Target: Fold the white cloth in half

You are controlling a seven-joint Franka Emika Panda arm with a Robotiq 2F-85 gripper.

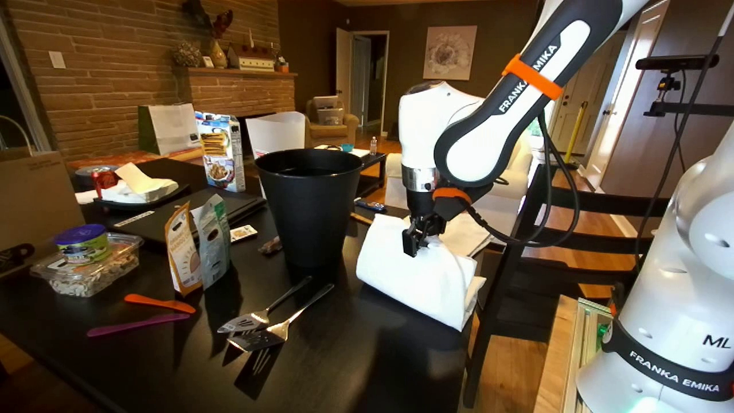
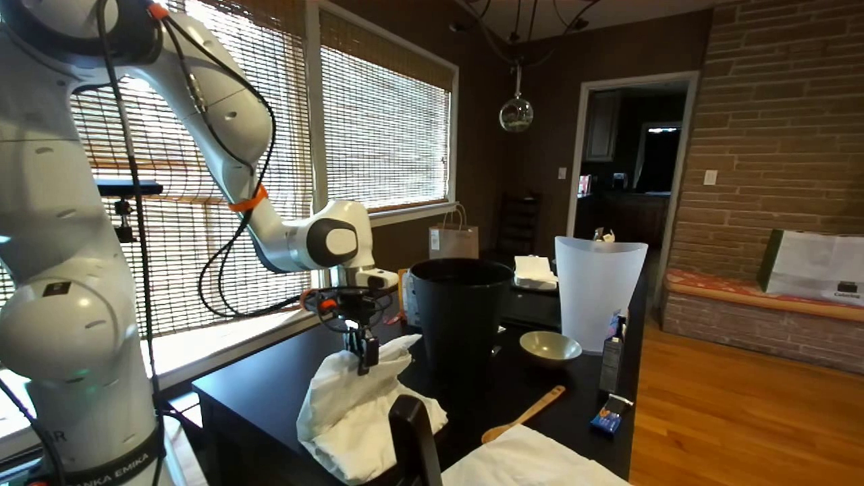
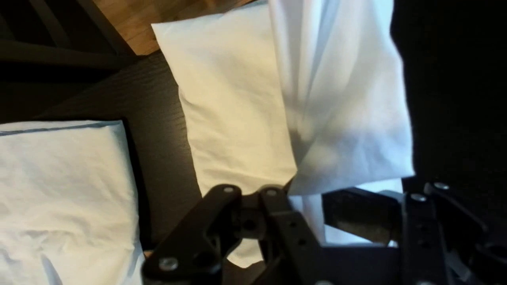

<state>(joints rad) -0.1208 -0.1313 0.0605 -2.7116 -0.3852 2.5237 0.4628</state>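
One gripper (image 1: pixel 417 246) pinches a raised part of one large white cloth (image 1: pixel 413 287), directly below it on the black table (image 1: pixel 350 367). In the wrist view a second white cloth (image 3: pixel 63 206) lies left of it. In an exterior view we count one black bin (image 1: pixel 307 218), two metal spatulas (image 1: pixel 278 331) and two pouches (image 1: pixel 213 252) left of the gripper; in an exterior view one chair post (image 2: pixel 413 432) hides some of the large white cloth.

Two white cloths (image 1: pixel 410 281), two spatulas (image 1: pixel 249 323), two pouches (image 1: pixel 213 244)

Daylight glares through the blinds (image 2: pixel 385 128), the white cloth (image 1: pixel 410 281) looks overexposed, and shadows streak the table (image 1: pixel 344 361).
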